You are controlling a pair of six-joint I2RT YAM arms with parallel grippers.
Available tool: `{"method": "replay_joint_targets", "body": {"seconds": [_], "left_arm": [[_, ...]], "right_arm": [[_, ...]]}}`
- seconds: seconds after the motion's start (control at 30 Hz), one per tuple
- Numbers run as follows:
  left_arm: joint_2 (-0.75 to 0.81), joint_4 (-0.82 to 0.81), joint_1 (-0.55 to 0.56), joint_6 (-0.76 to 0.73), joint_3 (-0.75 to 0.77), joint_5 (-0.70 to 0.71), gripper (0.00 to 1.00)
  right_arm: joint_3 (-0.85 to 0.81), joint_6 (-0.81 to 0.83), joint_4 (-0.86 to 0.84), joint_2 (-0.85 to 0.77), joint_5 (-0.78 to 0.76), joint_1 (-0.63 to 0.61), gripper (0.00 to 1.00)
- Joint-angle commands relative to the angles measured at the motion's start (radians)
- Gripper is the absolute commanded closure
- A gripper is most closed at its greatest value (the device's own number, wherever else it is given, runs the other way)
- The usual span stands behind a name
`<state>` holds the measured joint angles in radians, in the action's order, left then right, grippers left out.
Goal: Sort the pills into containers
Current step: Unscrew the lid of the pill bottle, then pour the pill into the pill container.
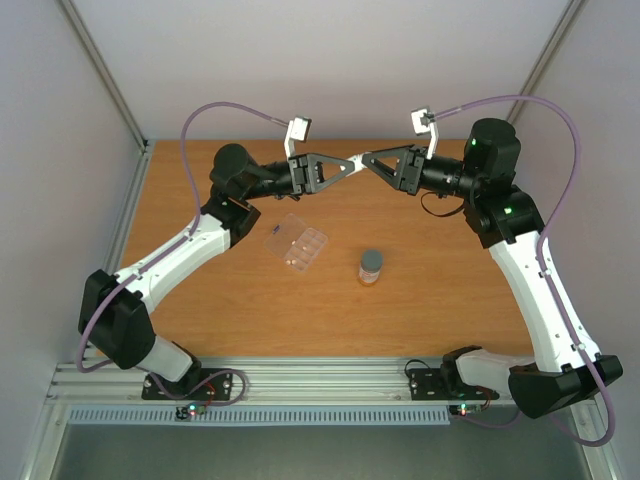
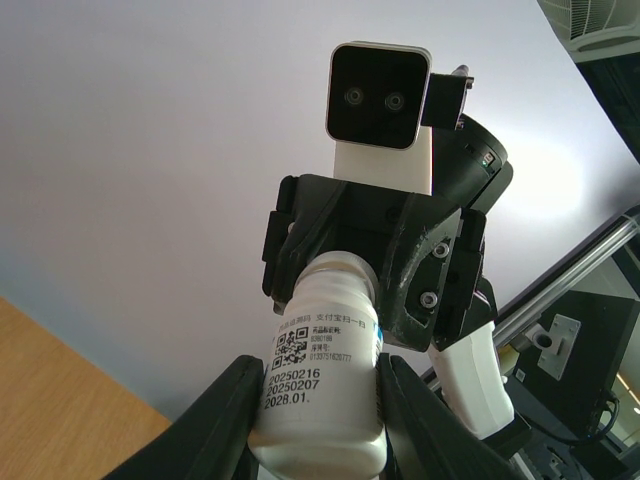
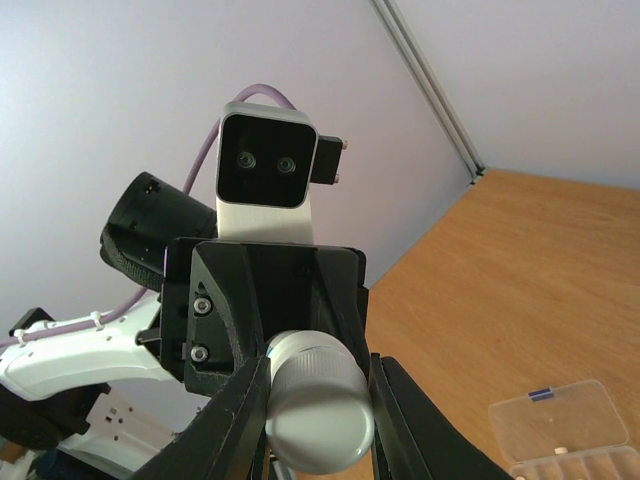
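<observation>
top external view: at twelve o'clock the left gripper (image 1: pixel 345 168) clamps a white labelled plastic bottle (image 2: pixel 325 370), the right gripper (image 1: pixel 376 162) pinches its grey round cap (image 3: pixel 318 405), likely to unscrew it; clear rectangular plastic pill box (image 1: pixel 300 240) waits just left of centre, pills indiscernible.

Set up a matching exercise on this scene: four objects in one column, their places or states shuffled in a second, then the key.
Objects
1. white plastic bottle with a printed label
2. silver-grey round cap
3. flat clear plastic pill box
4. small amber-looking bottle with a dark grey lid

Places or states
A. stands upright on the wooden table
B. clamped in the right gripper
C. lies flat on the table, lid open
D. body clamped in the left gripper, up in the air

Pairs: 1-D, 2-B, 3-C, 4-A.
</observation>
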<state>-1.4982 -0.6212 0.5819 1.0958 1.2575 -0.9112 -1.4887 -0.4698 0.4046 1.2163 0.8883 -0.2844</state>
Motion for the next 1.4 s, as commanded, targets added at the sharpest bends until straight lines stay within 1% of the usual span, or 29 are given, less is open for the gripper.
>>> {"method": "replay_joint_targets", "body": {"seconds": [0.0,0.2,0.33,0.4,0.53,0.7,0.8,0.97,1.37], "left_arm": [[0.012,-0.075,-0.007,0.017,-0.012,0.007,1.0],[0.014,-0.128,-0.008,0.06,-0.022,0.001,1.0],[0.005,-0.177,-0.009,0.114,-0.025,-0.016,1.0],[0.01,-0.176,-0.008,0.122,-0.029,-0.014,1.0],[0.029,-0.122,-0.009,0.084,-0.034,-0.005,1.0],[0.059,-0.071,-0.016,0.013,-0.072,0.012,1.0],[0.093,-0.076,-0.032,-0.022,-0.131,0.032,1.0],[0.145,-0.144,-0.07,-0.039,-0.276,0.059,1.0],[0.279,-0.207,-0.123,-0.137,-0.632,0.173,1.0]], "right_arm": [[-0.018,0.032,0.015,-0.025,-0.012,0.001,0.83],[-0.013,0.091,0.014,-0.046,-0.011,0.001,0.81],[0.015,0.162,0.005,-0.068,-0.008,0.0,0.8],[0.034,0.175,-0.007,-0.08,-0.023,0.001,0.79],[0.041,0.176,-0.002,-0.087,-0.056,0.001,0.79],[0.05,0.174,0.014,-0.103,-0.159,0.0,0.79],[0.063,0.169,0.019,-0.112,-0.191,0.001,0.79],[0.101,0.165,0.014,-0.139,-0.25,0.002,0.79],[0.217,0.145,-0.036,-0.207,-0.315,0.002,0.79]]}}
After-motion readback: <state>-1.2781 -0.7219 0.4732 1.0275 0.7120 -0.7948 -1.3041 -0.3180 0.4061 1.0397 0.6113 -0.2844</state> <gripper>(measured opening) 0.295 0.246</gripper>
